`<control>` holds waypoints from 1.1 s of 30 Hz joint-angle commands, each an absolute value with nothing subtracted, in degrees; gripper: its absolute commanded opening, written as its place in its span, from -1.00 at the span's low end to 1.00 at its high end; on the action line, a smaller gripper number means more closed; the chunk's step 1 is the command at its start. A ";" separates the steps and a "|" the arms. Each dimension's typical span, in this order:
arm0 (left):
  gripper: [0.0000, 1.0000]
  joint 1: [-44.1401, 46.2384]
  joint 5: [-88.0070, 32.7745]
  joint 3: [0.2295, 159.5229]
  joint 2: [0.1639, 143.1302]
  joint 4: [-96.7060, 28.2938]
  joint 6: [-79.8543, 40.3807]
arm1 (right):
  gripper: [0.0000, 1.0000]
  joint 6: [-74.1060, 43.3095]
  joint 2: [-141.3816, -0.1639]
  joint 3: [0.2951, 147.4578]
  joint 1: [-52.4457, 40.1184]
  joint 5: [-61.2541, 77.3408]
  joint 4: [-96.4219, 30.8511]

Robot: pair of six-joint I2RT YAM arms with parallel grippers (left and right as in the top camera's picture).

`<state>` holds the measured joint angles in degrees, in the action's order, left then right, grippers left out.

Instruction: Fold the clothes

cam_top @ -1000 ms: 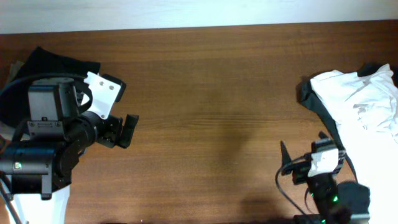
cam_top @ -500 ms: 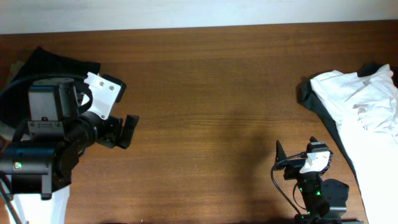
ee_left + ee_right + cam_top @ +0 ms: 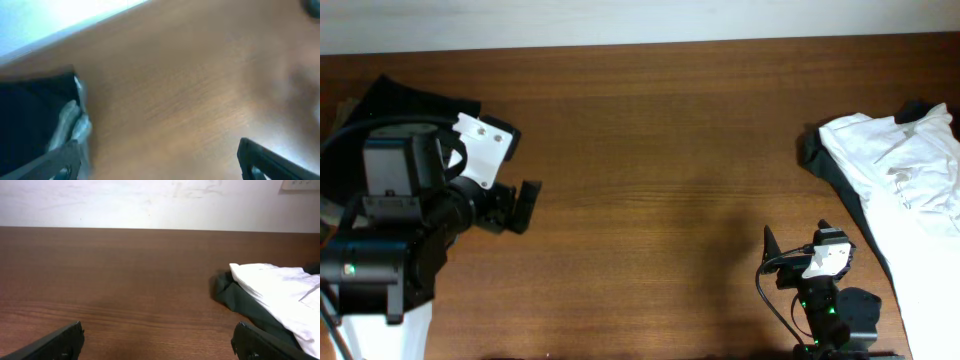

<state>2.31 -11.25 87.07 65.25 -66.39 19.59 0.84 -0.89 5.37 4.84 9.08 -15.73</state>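
A pile of clothes lies at the table's right edge: a white garment (image 3: 905,170) on top of a dark green one (image 3: 840,185). It also shows in the right wrist view, the white garment (image 3: 280,287) over the dark one (image 3: 240,300). A folded black garment (image 3: 405,100) lies at the far left, also at the left of the blurred left wrist view (image 3: 30,115). My left gripper (image 3: 525,208) is open and empty over bare wood beside the black garment. My right gripper (image 3: 798,250) is open and empty near the front edge, left of the pile.
The brown wooden table (image 3: 660,180) spans the view, with a pale wall along its far edge (image 3: 150,200). The left arm's body (image 3: 390,240) covers the front left corner. The right arm's base (image 3: 835,310) sits at the front edge.
The right arm lowered beside the clothes pile a second ago and now rests still. The left arm shifted slightly; its wrist view is motion-blurred.
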 commanded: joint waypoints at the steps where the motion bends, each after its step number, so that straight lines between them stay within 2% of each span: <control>1: 0.99 2.63 -10.92 78.24 58.48 -52.38 18.06 | 0.97 0.34 -0.21 4.80 5.28 9.65 -15.38; 2: 0.99 2.61 -10.90 74.52 56.51 -47.64 16.86 | 0.97 0.34 -0.21 4.80 5.28 9.65 -15.38; 3: 0.99 2.57 -10.87 65.52 51.72 -37.23 14.02 | 0.97 0.34 -0.21 4.80 5.28 9.65 -15.38; 7: 0.98 1.87 -10.61 43.62 39.29 -16.86 8.36 | 0.97 0.34 -0.21 4.80 5.28 9.65 -15.38; 12: 0.98 1.87 -10.44 24.14 23.29 -2.42 7.27 | 0.97 0.34 -0.21 4.80 5.28 9.65 -15.38; 20: 0.99 1.93 -8.05 3.09 0.36 0.36 7.11 | 0.97 0.34 -0.21 4.80 5.28 9.65 -15.38; 33: 0.99 2.09 -7.84 0.54 0.40 -3.90 7.14 | 0.97 0.34 -0.21 4.80 5.28 9.65 -15.38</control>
